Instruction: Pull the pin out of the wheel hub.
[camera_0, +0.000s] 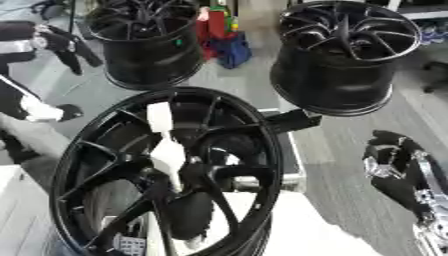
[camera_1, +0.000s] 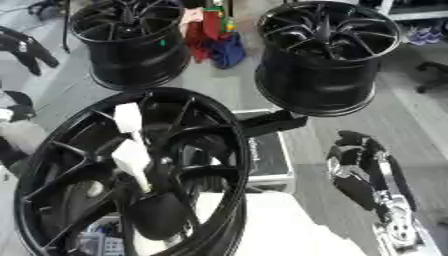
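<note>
A large black wheel hub (camera_0: 87, 150) lies face up in the foreground and fills the lower left. A white pin (camera_0: 166, 155) sticks out of its centre and slants up towards the top of the rim. My right hand (camera_0: 394, 172), black and silver, hangs to the right of the wheel. It is well apart from the wheel, its fingers are relaxed and it holds nothing. My left arm comes in at the left edge. Its hand (camera_0: 44, 111) shows only as a dark and pale shape beside the wheel's left rim, touching neither the rim nor the pin.
Two more black wheels stand behind, one at the back left (camera_0: 149, 45) and one at the back right (camera_0: 337, 60). Red and blue items (camera_0: 223, 40) lie between them. A white stand (camera_0: 297, 230) shows under the front wheel.
</note>
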